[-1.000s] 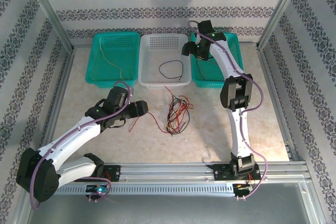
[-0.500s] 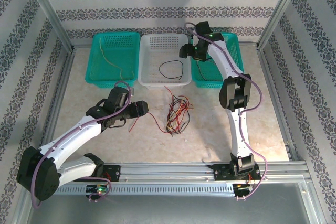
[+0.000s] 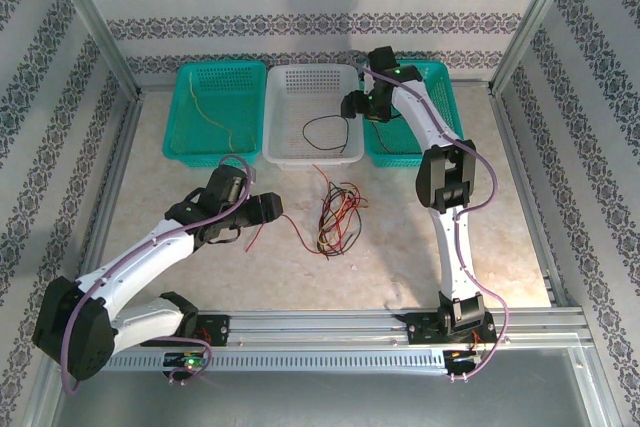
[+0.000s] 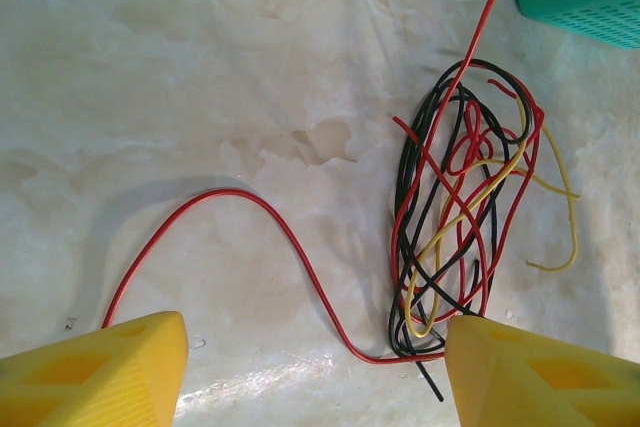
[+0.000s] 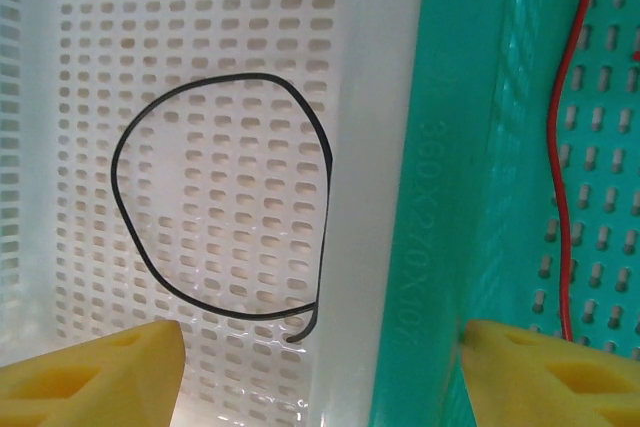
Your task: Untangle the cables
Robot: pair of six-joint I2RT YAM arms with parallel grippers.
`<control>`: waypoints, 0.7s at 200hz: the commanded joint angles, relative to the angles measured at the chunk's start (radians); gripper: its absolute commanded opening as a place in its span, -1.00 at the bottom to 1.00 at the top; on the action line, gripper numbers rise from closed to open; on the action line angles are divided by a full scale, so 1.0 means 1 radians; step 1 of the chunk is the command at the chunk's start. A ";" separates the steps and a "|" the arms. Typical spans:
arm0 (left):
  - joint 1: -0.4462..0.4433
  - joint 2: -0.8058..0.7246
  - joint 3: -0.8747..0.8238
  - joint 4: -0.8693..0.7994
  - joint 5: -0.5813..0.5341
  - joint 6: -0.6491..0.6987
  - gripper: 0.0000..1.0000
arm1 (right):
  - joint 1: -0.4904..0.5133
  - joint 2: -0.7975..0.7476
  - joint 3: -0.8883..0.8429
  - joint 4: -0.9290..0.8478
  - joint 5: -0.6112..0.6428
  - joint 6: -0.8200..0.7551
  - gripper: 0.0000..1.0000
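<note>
- Left gripper [image 3: 272, 210] low over worktop [image 3: 400, 247], left of centre. Yellow fingers [image 4: 110, 372] spread wide, nothing gripped.
- Single red cable [image 4: 240, 194] flat on worktop between those fingers: starts just beside left finger, arches away, drops back to near end of tangle [image 4: 460, 217].
- Tangle of red, black and yellow cables near middle of worktop, just in front of white basket [image 3: 313, 159]. One red strand runs from it up to the basket's near wall. Yellow end trails off on the side toward the right green basket [image 3: 440, 77].
- Right gripper [image 3: 350, 107] at far edge of worktop, above the adjoining walls of white basket and right green basket. Fingers [image 5: 90, 372] spread wide, empty.
- Black cable [image 5: 220, 197] on floor of white basket, curled in one nearly closed loop, loose end against wall nearest right green basket.
- Second red cable [image 5: 565, 147] on floor of right green basket, running lengthwise.
- Pale thin cable [image 3: 215, 112] in left green basket [image 3: 190, 87], far left corner of worktop. Looks yellowish; too thin to be sure.
</note>
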 commanded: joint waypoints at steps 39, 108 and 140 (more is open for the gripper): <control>0.016 0.006 0.018 -0.021 -0.031 -0.002 0.37 | 0.042 -0.222 -0.092 -0.003 0.164 -0.012 0.45; 0.019 0.074 -0.009 -0.038 -0.058 -0.042 0.28 | 0.290 -0.744 -0.791 0.237 0.327 0.074 0.49; 0.020 0.062 -0.041 0.012 -0.055 -0.085 0.17 | 0.448 -0.799 -1.012 0.345 0.330 0.179 0.24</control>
